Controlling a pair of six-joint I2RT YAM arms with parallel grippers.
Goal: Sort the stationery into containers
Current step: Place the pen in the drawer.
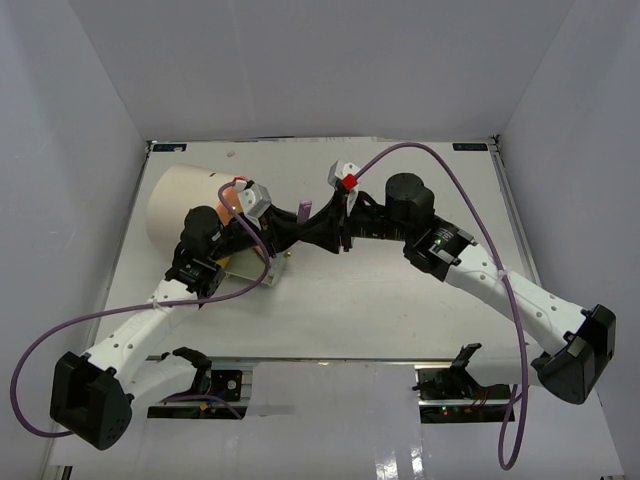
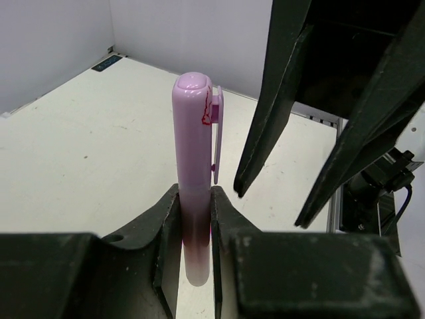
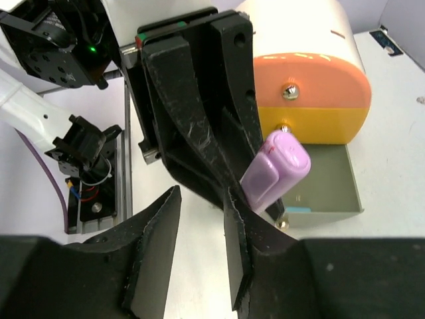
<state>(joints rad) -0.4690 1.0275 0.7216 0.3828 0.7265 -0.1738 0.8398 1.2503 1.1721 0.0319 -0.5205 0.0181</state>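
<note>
I am clamping my left jaws on the pen point(image 2: 192, 153), holding my right jaws apart beside it, likely just after a handover near the open drawer point(image 3: 335, 181)

A lilac pen point(image 2: 192, 133) with a clip and a red smear near its cap stands upright, clamped in the left claw point(image 2: 195, 199). The cream cylinder point(image 1: 180, 200) lies on its side at ten o'clock on the worktop point(image 1: 400, 300), its orange face toward the pen and one grey drawer point(image 3: 329, 189) apparently pulled open.

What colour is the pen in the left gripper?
The capped plastic pen is pale purple-pink; left wrist view shows it best.
</note>
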